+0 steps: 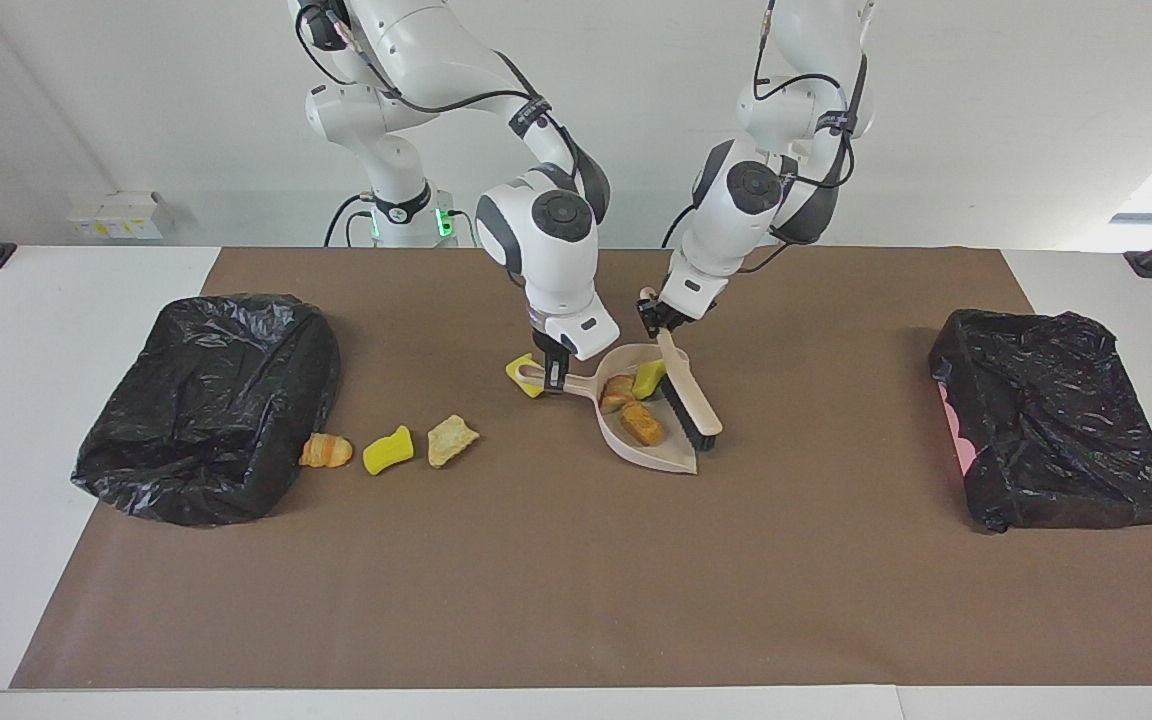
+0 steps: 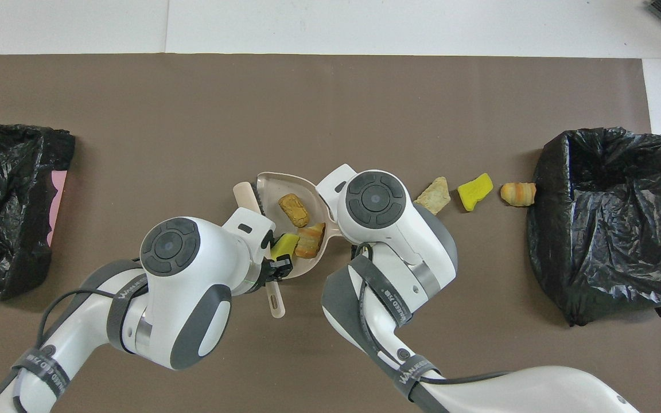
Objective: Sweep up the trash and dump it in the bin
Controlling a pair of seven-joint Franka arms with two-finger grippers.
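My right gripper [image 1: 554, 376] is shut on the handle of the beige dustpan [image 1: 658, 458], which rests on the mat. In the pan lie a yellow sponge chunk [image 1: 648, 378], a croissant piece [image 1: 618, 392] and a brown pastry [image 1: 642, 424]. My left gripper [image 1: 658, 320] is shut on the brush [image 1: 688, 395], whose bristles stand at the pan's open edge. Another yellow chunk [image 1: 519, 374] lies by the pan's handle. A croissant [image 1: 326, 451], a yellow chunk [image 1: 387, 449] and a bread bit [image 1: 451, 440] lie on the mat beside the black bin [image 1: 206, 400].
A second black-bagged bin [image 1: 1056, 430] stands at the left arm's end of the table. The brown mat [image 1: 576, 580] covers most of the table. In the overhead view the right arm's wrist [image 2: 373, 198] hides the pan's handle.
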